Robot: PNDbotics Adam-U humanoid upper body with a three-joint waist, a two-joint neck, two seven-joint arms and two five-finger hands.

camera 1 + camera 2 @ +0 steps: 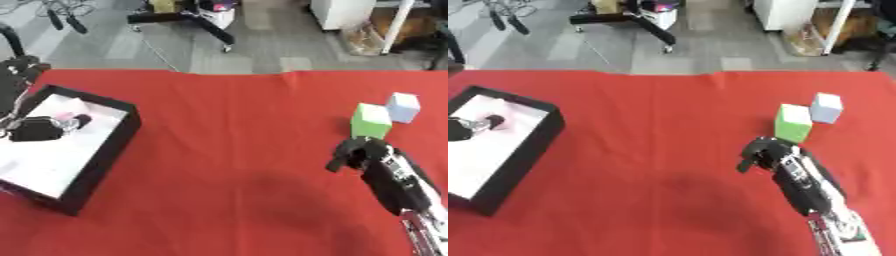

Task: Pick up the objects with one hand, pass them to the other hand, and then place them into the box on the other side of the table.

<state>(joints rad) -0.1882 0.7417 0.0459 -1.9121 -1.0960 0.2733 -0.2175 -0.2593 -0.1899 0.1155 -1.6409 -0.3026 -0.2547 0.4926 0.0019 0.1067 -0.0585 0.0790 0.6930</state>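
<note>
Right hand (357, 154) hovers above the red cloth (227, 150), fingers curled in on themselves, nothing between them as far as I can see. Arm comes in from the lower right corner.

Just beyond the right hand's fingertips: green block (371, 120), upright, near but apart from the hand. Just beyond and to the right of that, a pale blue block (403, 107); the two stand touching or nearly so (cannot tell which).

Well off to the hand's left, across the cloth: the black-walled box (112, 145) with a white floor. The left hand (37, 128) hangs over the box interior, dark, with something small and pinkish at its fingertips. Its fingers are spread open, and the pink thing is not held but lying on the box floor.

Step in hand, as I judge it: start of a pick cycle. Right hand is on approach to the blue block, grasp not yet made. Handover and drop remain to be done for both blocks.

Next move calls for: uncurling the fingers, reaching a little forward, closing round the blue block without knocking its green neighbour. Then carry left toward mid-table, where the left hand must come out of the box to meet it.
</note>
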